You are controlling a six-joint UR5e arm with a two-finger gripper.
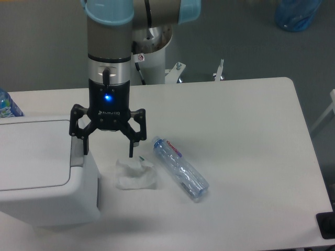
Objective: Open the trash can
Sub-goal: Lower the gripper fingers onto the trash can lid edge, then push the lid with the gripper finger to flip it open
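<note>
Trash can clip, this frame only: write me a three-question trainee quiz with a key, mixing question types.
1. True or false: the lid of the trash can is raised.
2. Multiple choice: the gripper has its jaws (A) spread wide with nothing between them, (B) shut on the clear bottle, (C) shut on the crumpled tissue.
3. Fill in: the finger nearest the bin hangs beside the can's grey ____.

Key
1. False: the lid lies flat and closed.
2. A: the bottle and tissue lie on the table, ungripped.
3. Push tab, on the lid's right edge.
</note>
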